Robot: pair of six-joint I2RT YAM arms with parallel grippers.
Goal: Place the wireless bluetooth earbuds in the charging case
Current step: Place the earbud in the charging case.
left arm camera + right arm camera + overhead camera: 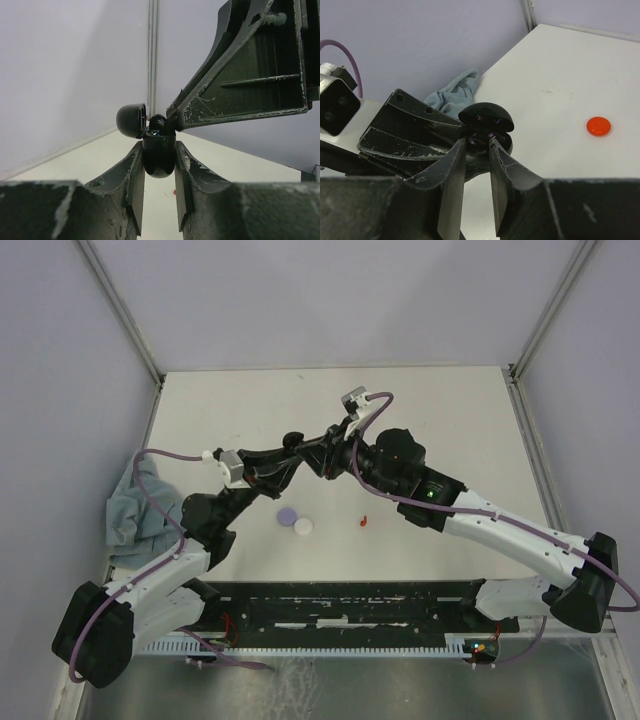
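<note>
- Pale lavender walls [330,300] close in a white table [450,420], with metal frame posts in the far corners.
- Both arms reach inward from the near edge, and their grippers meet above the middle of the table, raised off the surface.
- The left gripper [159,145] is closed tight on a black charging case [159,162], one finger on each side of its rounded body.
- The case stands upright between those fingers, and its domed lid [131,120] is swung open to one side.
- A black earbud [159,122] sits in the mouth of the case, its rounded top showing just above the rim.
- The right gripper [477,142] comes in from the opposite side with its fingertips right at the case opening, under the raised lid.
- Its jaws stand only a narrow gap apart. Whether they pinch the black earbud or merely touch it cannot be told.
- A small red earbud [363,522] lies on the table nearer the arm bases, well apart from the case and untouched.
- A lavender disc [286,515] and a white disc [303,527] lie just beside each other to the left of the red earbud, below the left gripper. Both are larger than it.
- A crumpled blue-grey cloth [135,510] lies at the table's left edge, next to the left arm.
</note>
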